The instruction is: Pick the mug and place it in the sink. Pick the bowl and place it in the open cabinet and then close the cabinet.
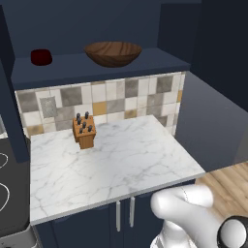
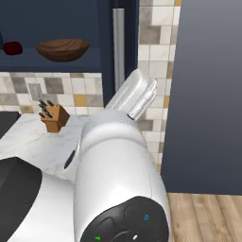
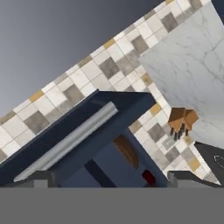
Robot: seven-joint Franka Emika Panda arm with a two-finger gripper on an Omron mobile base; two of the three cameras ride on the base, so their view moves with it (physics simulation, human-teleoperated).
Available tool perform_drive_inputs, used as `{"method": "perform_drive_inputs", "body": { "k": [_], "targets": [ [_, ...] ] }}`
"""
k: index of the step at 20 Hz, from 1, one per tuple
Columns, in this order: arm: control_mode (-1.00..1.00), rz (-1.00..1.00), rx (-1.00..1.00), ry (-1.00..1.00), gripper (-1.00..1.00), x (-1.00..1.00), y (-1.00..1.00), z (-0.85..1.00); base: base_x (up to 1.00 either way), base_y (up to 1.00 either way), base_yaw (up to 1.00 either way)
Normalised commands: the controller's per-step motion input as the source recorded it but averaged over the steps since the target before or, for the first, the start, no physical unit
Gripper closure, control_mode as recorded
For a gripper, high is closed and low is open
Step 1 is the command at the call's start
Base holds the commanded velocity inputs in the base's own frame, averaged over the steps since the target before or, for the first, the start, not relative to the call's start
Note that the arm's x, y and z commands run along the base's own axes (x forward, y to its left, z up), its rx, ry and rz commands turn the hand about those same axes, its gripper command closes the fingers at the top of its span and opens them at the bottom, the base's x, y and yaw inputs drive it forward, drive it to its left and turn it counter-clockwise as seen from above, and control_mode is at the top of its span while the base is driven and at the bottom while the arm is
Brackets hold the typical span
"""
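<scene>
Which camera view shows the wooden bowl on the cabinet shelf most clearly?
The left base view: the bowl sits whole and unobstructed on the shelf. The right base view shows it smaller, at an angle. The hand view shows it rolled and partly hidden behind the cabinet door.

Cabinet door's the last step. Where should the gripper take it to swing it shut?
Probably the long silver bar handle on the open cabinet door. It runs vertically along the door's edge, so the open gripper could straddle it crosswise from the room side, near mid-length. The bowl already sits on the shelf, clear of the door's swing.
</scene>
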Motion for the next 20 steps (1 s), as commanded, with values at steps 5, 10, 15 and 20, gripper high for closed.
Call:
{"method": "perform_drive_inputs", "body": {
  "k": [5, 10, 15, 20],
  "targets": [
    [-1.00, 0.12, 0.17, 0.14, -1.00, 0.00, -0.40, 0.00, 0.00, 0.00, 0.00],
    [-1.00, 0.20, 0.16, 0.06, -1.00, 0.14, -0.18, -0.04, 0.00, 0.00, 0.00],
    [-1.00, 0.25, 0.13, 0.00, -1.00, 0.30, -0.11, 0.00, 0.00, 0.00, 0.00],
    [-1.00, 0.21, 0.14, -0.01, -1.00, 0.24, 0.00, -0.05, 0.00, 0.00, 0.00]
  ]
}}
